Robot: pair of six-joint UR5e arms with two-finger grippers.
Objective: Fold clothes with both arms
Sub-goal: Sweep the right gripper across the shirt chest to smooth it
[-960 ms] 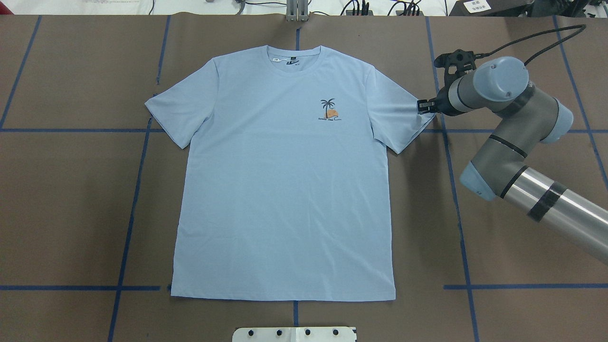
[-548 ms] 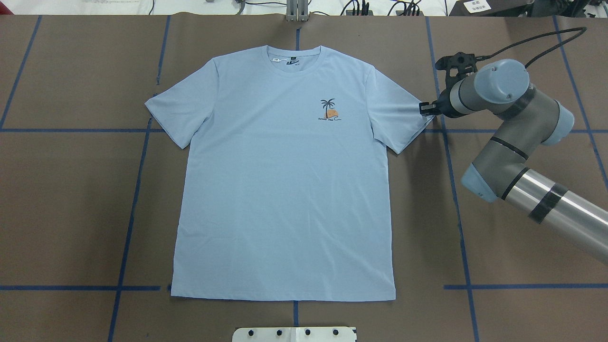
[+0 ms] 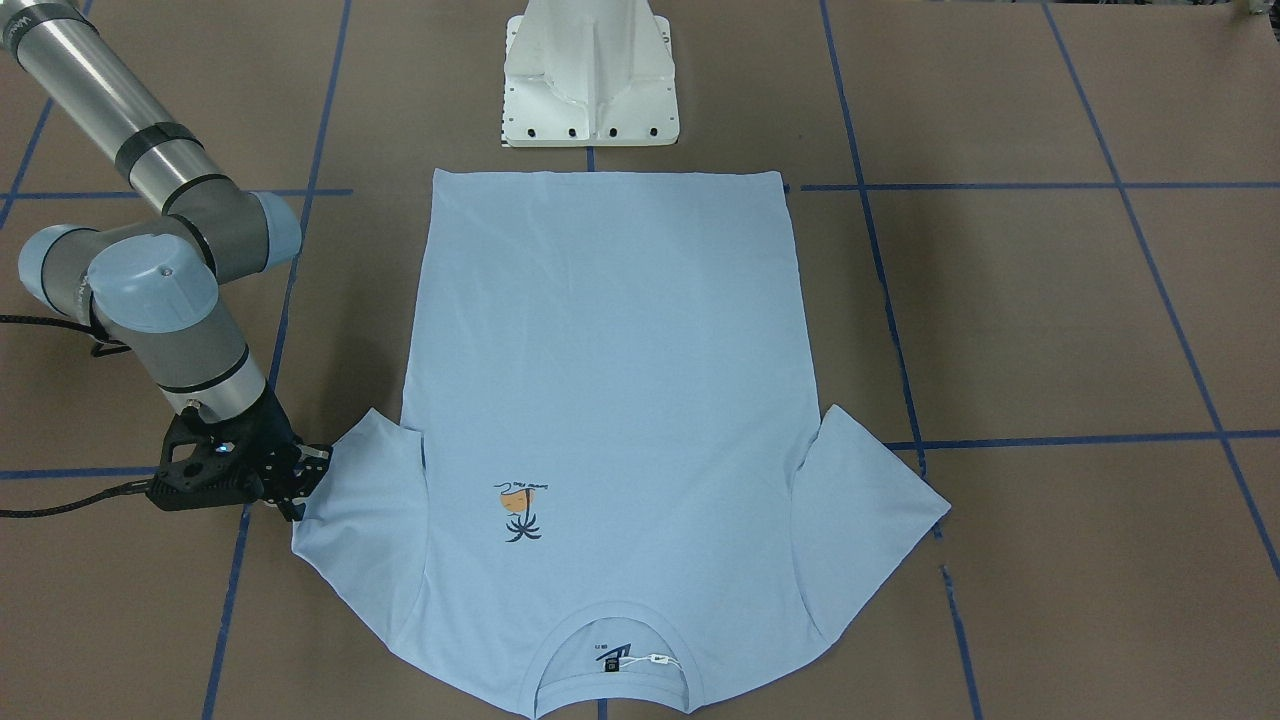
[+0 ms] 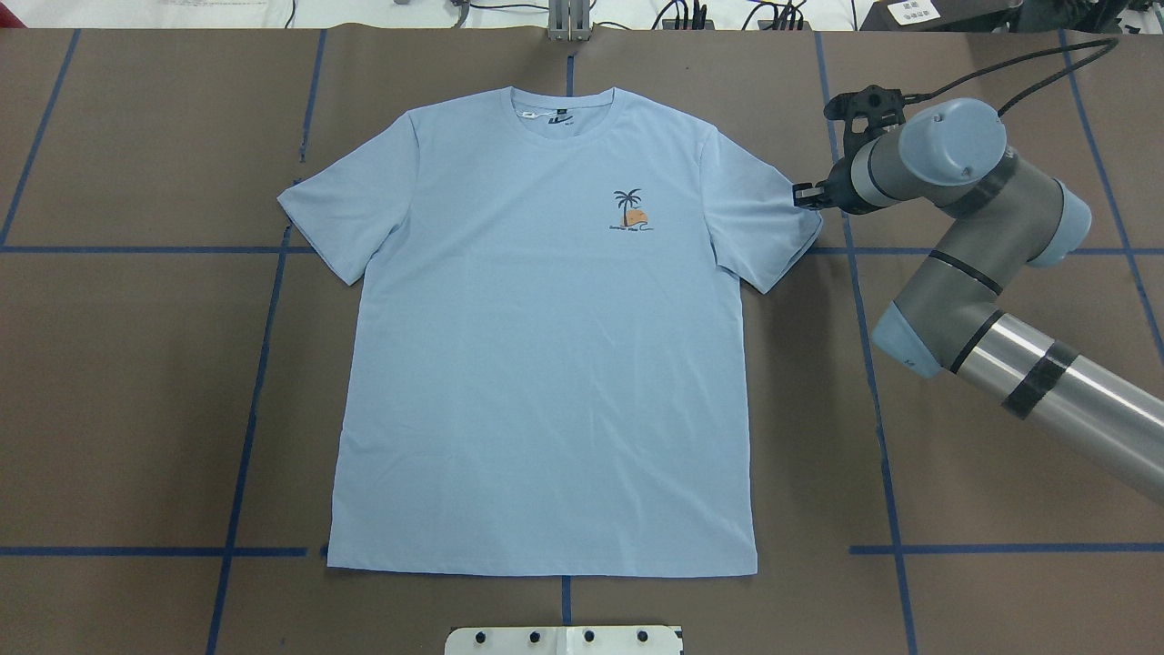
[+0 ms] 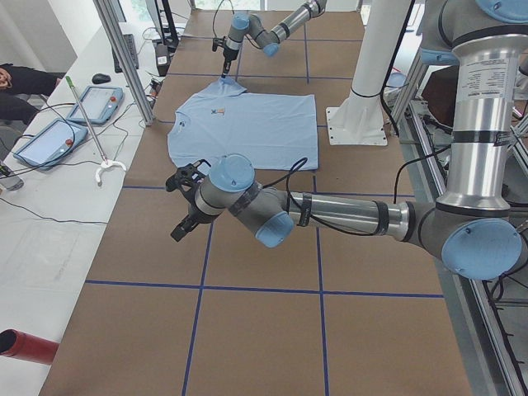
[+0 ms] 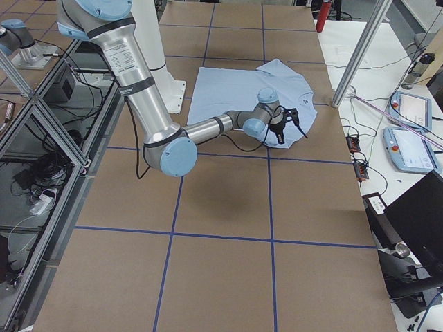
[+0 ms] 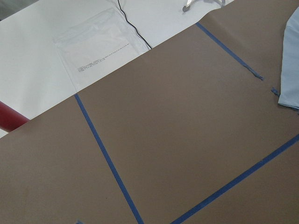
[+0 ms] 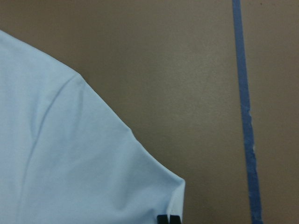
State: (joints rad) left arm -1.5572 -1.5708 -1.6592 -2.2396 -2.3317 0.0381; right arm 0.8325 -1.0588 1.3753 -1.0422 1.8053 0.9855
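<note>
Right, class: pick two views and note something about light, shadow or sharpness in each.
Overhead exterior: even light, a soft shadow beside the right arm, and a bright streak on its silver tube. Right wrist-mounted: the T-shirt sleeve looks slightly blurred.

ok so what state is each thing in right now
T-shirt, spread flat on the table, print side up, not yet folded.
sleeve on the robot's right, outer corner pinched by the right tool.
sleeve on the robot's left, lying flat, untouched.
right tool, shut on the sleeve corner.
left tool, over bare table away from the T-shirt; open or shut cannot be told.
</note>
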